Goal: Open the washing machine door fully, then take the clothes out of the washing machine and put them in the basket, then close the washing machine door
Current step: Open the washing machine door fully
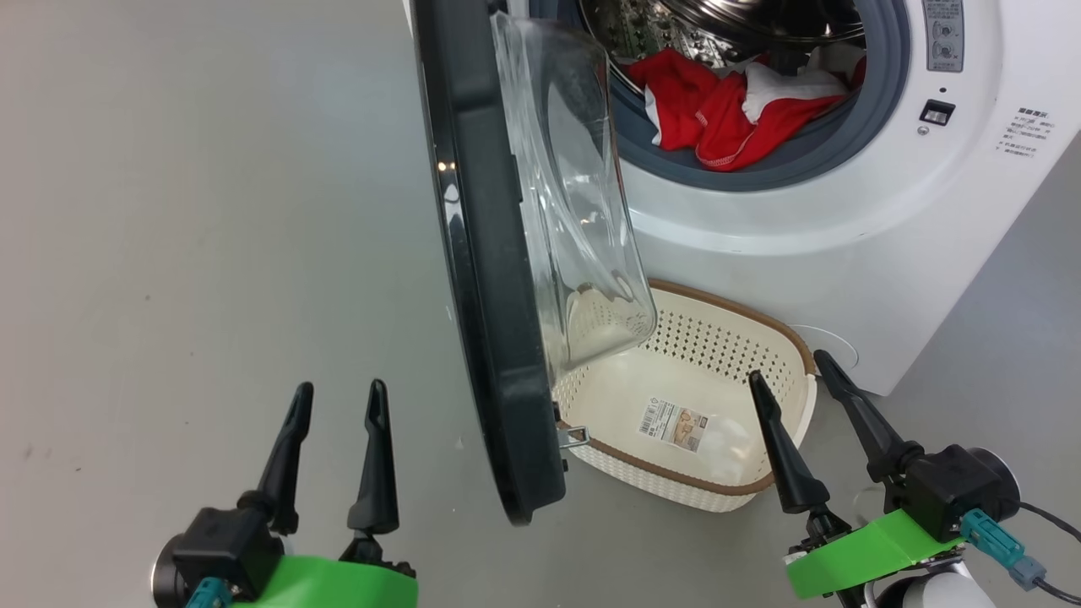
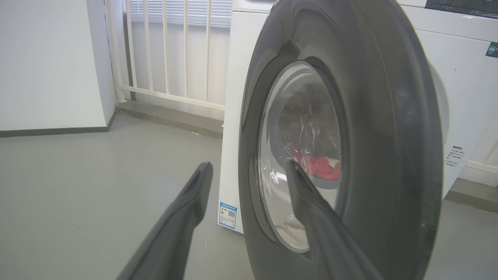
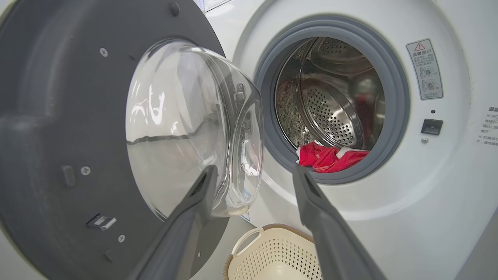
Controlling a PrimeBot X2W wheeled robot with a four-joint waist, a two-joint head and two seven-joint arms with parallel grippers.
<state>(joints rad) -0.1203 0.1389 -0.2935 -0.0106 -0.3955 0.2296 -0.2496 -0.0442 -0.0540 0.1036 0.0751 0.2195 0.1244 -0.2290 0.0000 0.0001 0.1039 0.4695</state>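
Both my pincers are released and hold nothing. My left pincer [image 1: 340, 388] hangs over the bare grey floor [image 1: 169, 211], on the outer side of the washing machine door [image 1: 481, 253]. My right pincer [image 1: 787, 366] hangs on the other side of this door, close to the near right corner of the basket [image 1: 709, 342], with its fingers directed to the drum [image 3: 334, 116].

The door is unlatched and swung out, roughly square to the front of the washing machine [image 1: 844, 211]. I judge that the first step is mostly done, but the door can probably go wider. The clothes [image 1: 718, 110] lie all at the bottom of the drum, a red and white heap with one edge resting on the grey rubber ring [image 3: 397, 116]. The basket stands on the floor, close in front of the machine and below the opening. It contains only a sticker [image 1: 676, 422]. So the unloading and the closing are not yet begun.

The door separates my two arms. Its glass bowl window [image 1: 574, 194] bulges over the left part of the basket, and its metal latch hook [image 1: 574, 437] is just beside the rim. For my right arm, I think, the way to the clothes is free. A white railing [image 2: 167, 50] stands behind, well apart.
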